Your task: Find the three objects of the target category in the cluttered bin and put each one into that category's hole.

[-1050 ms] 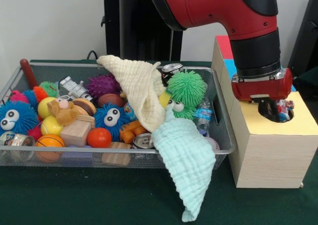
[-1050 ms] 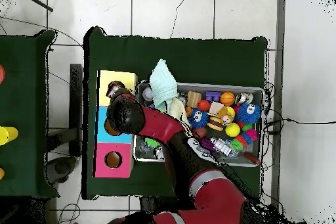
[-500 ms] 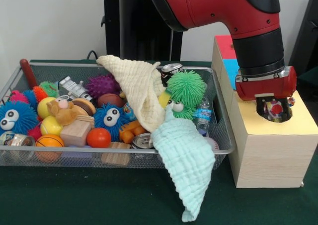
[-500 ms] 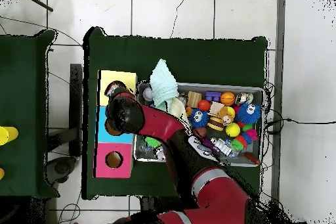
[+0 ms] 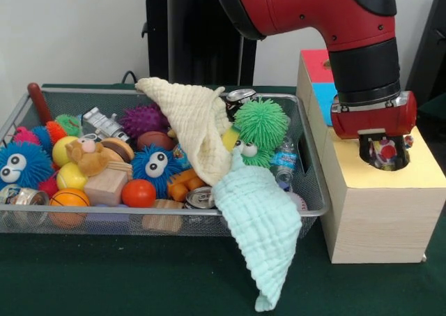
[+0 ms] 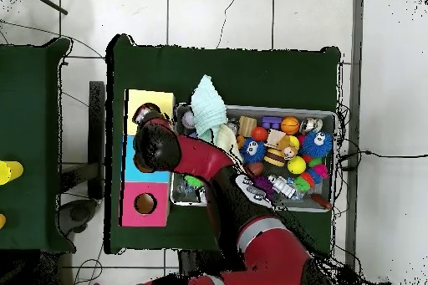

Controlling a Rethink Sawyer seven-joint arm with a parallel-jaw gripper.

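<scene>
Cannot tell wide or tight for the gripper over the hole at 3 o'clock of the bin, small toy right under it; might snag on the edge and drop beside the box.

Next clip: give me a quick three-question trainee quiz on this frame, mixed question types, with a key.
1. True or false: the robot's hand is above the wire mesh bin.
2. Which colour is the section of the wooden box under the hand? A) pink B) blue C) yellow
3. Fill in: the pale mint-green muslin cloth hangs over the bin's ____ rim in the front view.

Key: 1. False; it is over the box's yellow section, at the hole. 2. C. 3. Front, reaching down to the green table cover.
</scene>
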